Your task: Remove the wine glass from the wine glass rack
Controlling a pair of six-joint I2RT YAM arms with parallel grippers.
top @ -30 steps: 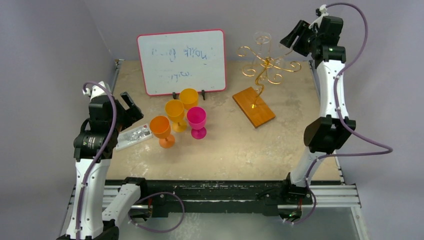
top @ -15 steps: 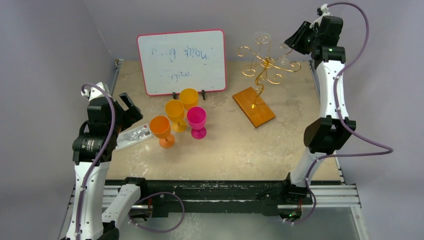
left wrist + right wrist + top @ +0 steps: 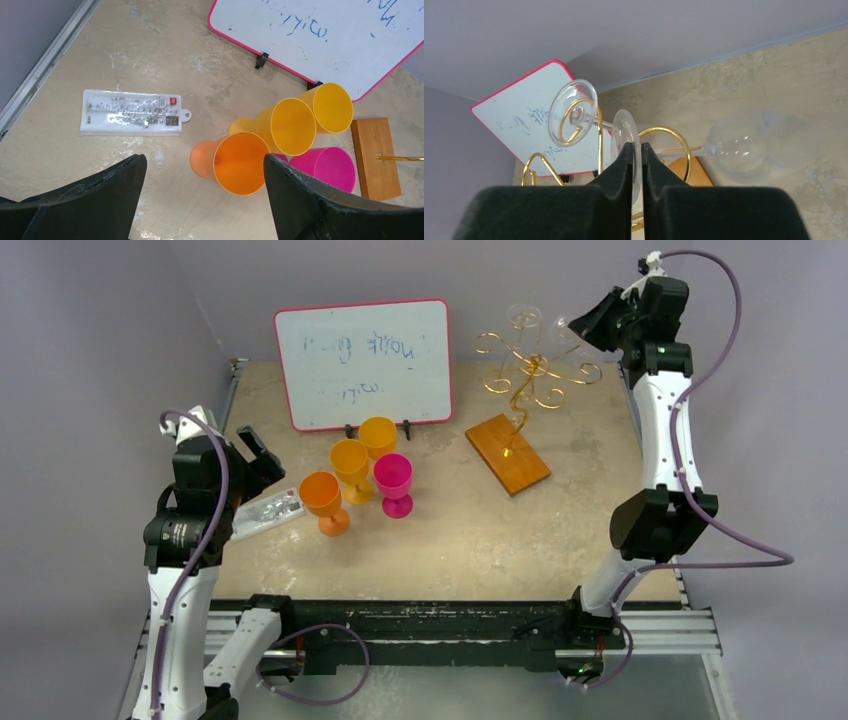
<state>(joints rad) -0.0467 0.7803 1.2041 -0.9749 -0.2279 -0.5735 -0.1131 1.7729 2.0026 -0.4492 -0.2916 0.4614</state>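
Observation:
The wine glass rack (image 3: 535, 368) is gold scrolled wire on an orange-brown wooden base (image 3: 507, 455) at the back right of the table. My right gripper (image 3: 636, 147) is shut on the thin round foot of a clear wine glass (image 3: 624, 131). Its stem runs right past a gold loop (image 3: 600, 137) to the bowl (image 3: 744, 150). From above, this glass (image 3: 566, 328) sits at the rack's right arm beside the right gripper (image 3: 590, 325). A second clear glass (image 3: 572, 112) hangs on the rack's top scroll. My left gripper (image 3: 205, 170) is open above the table, holding nothing.
A red-framed whiteboard (image 3: 363, 362) stands at the back. Three orange-yellow cups and a pink cup (image 3: 393, 483) cluster in the middle, the orange one (image 3: 240, 162) nearest the left gripper. A flat plastic packet (image 3: 131, 112) lies at the left.
The right jaws have closed onto the glass's foot, and the right wrist has shifted slightly up and right at the rack. The left arm has hardly moved.

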